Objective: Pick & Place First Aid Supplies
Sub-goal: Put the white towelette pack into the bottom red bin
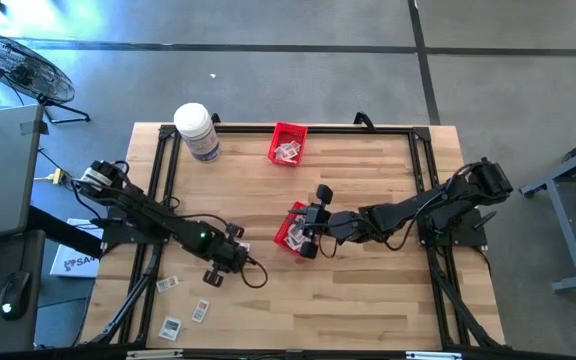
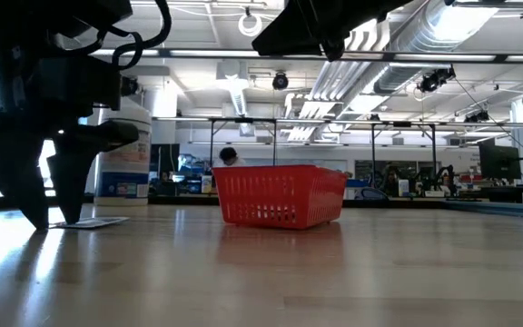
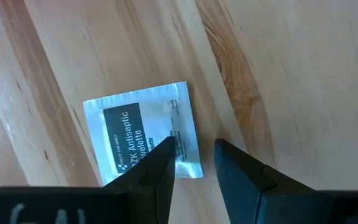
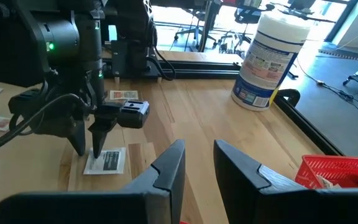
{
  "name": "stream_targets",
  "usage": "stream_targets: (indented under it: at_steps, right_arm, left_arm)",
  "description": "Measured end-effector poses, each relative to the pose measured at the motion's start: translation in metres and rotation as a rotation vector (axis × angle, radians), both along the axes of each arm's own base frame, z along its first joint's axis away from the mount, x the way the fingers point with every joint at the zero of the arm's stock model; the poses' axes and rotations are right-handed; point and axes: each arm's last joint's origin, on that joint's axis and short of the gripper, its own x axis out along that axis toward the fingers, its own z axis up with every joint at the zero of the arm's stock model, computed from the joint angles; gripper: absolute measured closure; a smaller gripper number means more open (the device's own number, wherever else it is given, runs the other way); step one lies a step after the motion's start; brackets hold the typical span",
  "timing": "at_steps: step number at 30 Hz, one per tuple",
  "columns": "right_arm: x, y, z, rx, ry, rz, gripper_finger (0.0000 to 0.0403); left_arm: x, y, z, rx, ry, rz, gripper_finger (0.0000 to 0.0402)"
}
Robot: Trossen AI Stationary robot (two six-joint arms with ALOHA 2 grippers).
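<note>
- The left gripper (image 4: 87,151) stands over a wipe packet (image 3: 143,132) lying flat just left of the nearer red basket, jaws parted, tips at its edge.
- The packet could slide away, being so thin against the wood.
- The right gripper (image 1: 312,232), jaws apart and empty, waits over the nearer red basket (image 1: 290,228) mid-table.
</note>
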Motion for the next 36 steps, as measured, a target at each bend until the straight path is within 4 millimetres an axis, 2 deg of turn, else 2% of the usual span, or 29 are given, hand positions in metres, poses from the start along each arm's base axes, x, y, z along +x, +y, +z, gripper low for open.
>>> stream_targets:
  at_steps: [4, 10, 15, 18, 24, 28, 36]
  right_arm:
    - [0.0, 0.0, 0.0, 0.003, -0.001, 0.001, 0.0325]
    - [0.0, 0.0, 0.0, 0.005, -0.003, 0.005, 0.0324]
    - [0.0, 0.0, 0.001, 0.01, -0.009, 0.004, 0.0325]
    - [0.0, 0.0, 0.001, 0.011, -0.009, 0.006, 0.0325]
    - [0.001, 0.001, 0.001, 0.048, -0.014, 0.033, 0.0325]
    - [0.001, 0.002, 0.0, 0.056, -0.013, 0.05, 0.0325]
    - [0.001, 0.002, 0.0, 0.054, -0.011, 0.051, 0.0325]
  left_arm:
    - [0.0, 0.0, -0.009, 0.006, 0.028, 0.028, 0.0291]
    - [0.0, 0.001, -0.011, 0.003, 0.04, 0.068, 0.0291]
    - [0.003, 0.015, -0.012, -0.024, 0.079, 0.123, 0.0292]
    - [0.007, 0.025, -0.012, -0.052, 0.081, 0.16, 0.0309]
    - [0.013, 0.04, -0.012, -0.077, 0.074, 0.208, 0.0389]
    - [0.016, 0.049, -0.012, -0.082, 0.066, 0.275, 0.0391]
    - [0.015, 0.049, -0.003, -0.102, 0.013, 0.344, 0.0399]
